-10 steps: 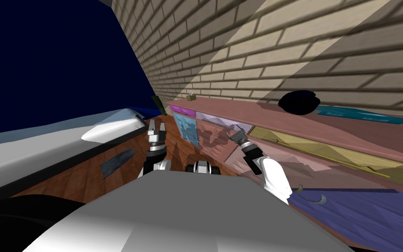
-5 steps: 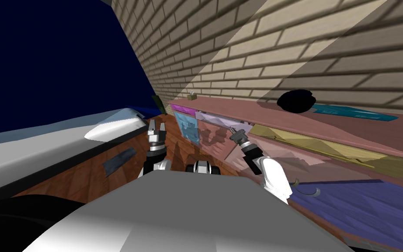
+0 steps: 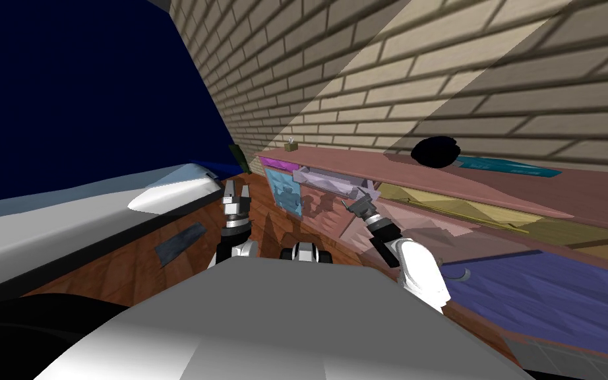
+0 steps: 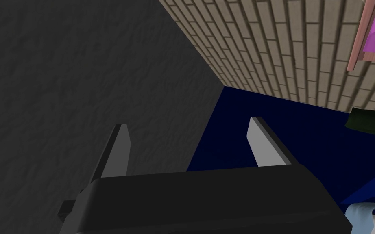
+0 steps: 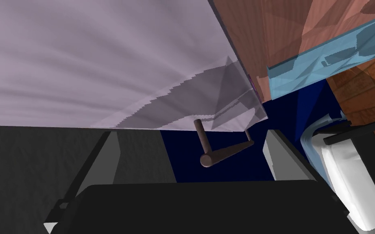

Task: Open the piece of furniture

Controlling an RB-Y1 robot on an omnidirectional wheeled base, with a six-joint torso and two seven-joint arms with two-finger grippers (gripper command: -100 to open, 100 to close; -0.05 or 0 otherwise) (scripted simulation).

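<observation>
Reaching fwd and to its right, the R arm runs from the white elbow shell beside the chest up to the long pinkish-brown sideboard [image 3: 395, 168], which stands along the brick wall [image 3: 362, 79]. R gripper [image 3: 357, 198] sits at the front of the lilac drawer [image 3: 328, 179], 2nd from the far end in the top row. That drawer juts out a bit from the sideboard's face.

Seen from the wrist, its fingers [image 5: 110, 158] are spread wide w/ the thin brown handle [image 5: 219, 153] lying in the gap btw them. The handle is nearer one finger and isn't gripped. The drawer's pale front hangs just beyond the fingertips.

L arm is tucked in close, forearm rising in front of the chest. L gripper [image 3: 237, 192] points toward the room's far corner, blades apart, holding nothing, well apart from the sideboard.

A light blue panel [image 3: 283, 192] is near the lilac drawer. On the sideboard's top, further to the right, are a black round thing [image 3: 436, 152] and a teal flat thing [image 3: 507, 165] just beside it. Wood floor [image 3: 131, 257] below.
</observation>
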